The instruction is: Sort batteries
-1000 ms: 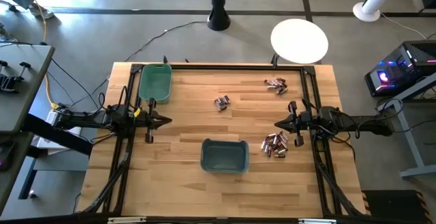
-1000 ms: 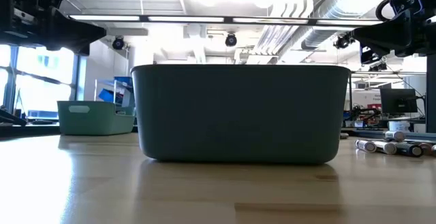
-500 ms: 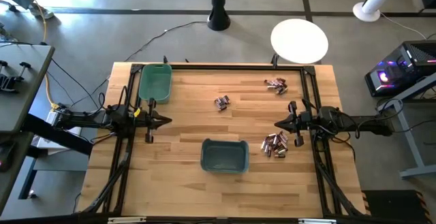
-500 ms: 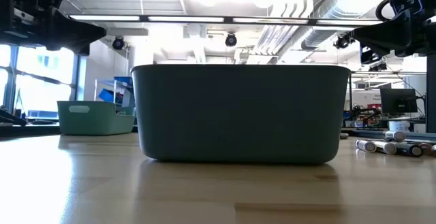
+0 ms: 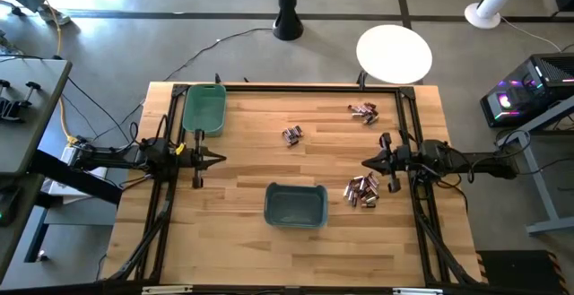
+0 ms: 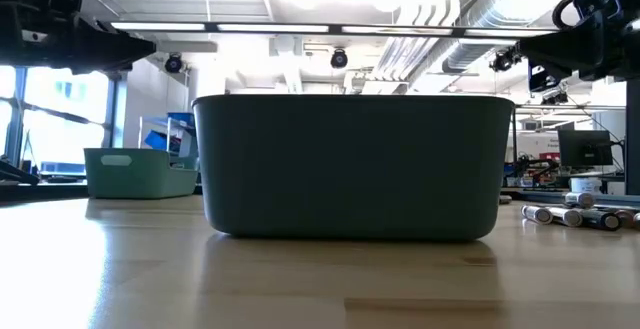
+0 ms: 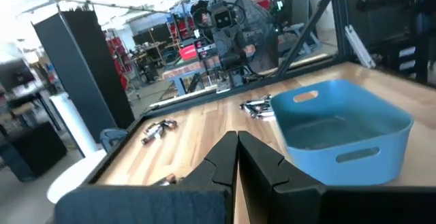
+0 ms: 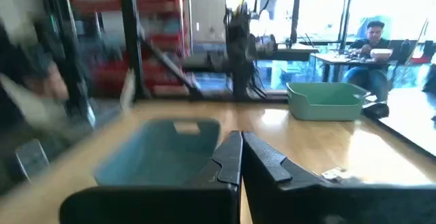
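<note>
The batteries [image 5: 363,190] lie in three loose heaps on the worktop [image 5: 242,174]: the biggest at centre right of the high view just beside the right pincer [image 5: 367,163], a small one [image 5: 291,134] at upper centre, another [image 5: 363,110] at upper right. Both the right pincer and the left pincer [image 5: 221,160] are pressed together and empty. The cells look small, hard, smooth and likely to roll, so each is probably best pinched across its middle, singled out from its neighbours.

- Bright, even overhead light; the pale wooden tabletop [image 5: 251,165] shows only soft shadows.
- Low view: glaring ceiling strip lights [image 6: 330,27] at 12 o'clock, backlit dark teal plastic bin [image 6: 350,164].
- Right wrist view: motion blur toward 9 o'clock.
</note>
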Motion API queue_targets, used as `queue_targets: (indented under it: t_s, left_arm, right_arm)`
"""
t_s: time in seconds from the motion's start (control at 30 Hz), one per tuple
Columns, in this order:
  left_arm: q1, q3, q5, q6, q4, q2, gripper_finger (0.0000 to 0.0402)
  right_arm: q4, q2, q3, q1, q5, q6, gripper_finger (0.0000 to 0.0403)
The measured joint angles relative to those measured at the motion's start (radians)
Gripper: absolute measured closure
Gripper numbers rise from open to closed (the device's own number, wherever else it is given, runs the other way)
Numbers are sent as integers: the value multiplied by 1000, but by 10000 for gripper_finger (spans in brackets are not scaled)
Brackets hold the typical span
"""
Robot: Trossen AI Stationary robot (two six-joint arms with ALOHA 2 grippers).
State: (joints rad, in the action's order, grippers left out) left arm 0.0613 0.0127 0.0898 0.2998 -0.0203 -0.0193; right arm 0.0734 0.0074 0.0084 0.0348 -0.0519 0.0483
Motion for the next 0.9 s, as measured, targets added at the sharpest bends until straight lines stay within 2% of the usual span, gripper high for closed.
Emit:
queue_targets:
  t_s: [0.13, 0.27, 0.33, 0.37, 0.57, 0.63, 0.73, 0.83, 0.9]
  left_arm:
    - [0, 0, 1, -105, -69, 0, 396]
    - [0, 0, 0, -165, -186, 0, 396]
    - [0, 1, 1, -190, -235, 0, 396]
    - [0, 1, 1, -199, -249, 0, 396]
    - [0, 0, 26, -223, -290, 0, 396]
    - [0, 0, 48, -245, -294, 0, 396]
    - [-1, 0, 59, -266, -284, 0, 396]
    - [-1, 0, 60, -264, -271, 0, 396]
    - [-1, 0, 66, -260, -265, 0, 396]
  right_arm:
    - [172, -1, 0, 0, 72, 288, 401]
    - [309, 0, 0, 0, 267, 395, 401]
    - [352, 1, 0, -2, 380, 388, 401]
    - [364, 1, 0, -3, 403, 376, 401]
    - [404, 61, 0, 28, 283, 200, 401]
    - [412, 125, 0, 51, 320, 120, 401]
    - [411, 252, 20, 82, 397, 83, 401]
    - [381, 398, 105, 108, 465, 78, 401]
    - [264, 495, 205, 122, 506, 51, 401]
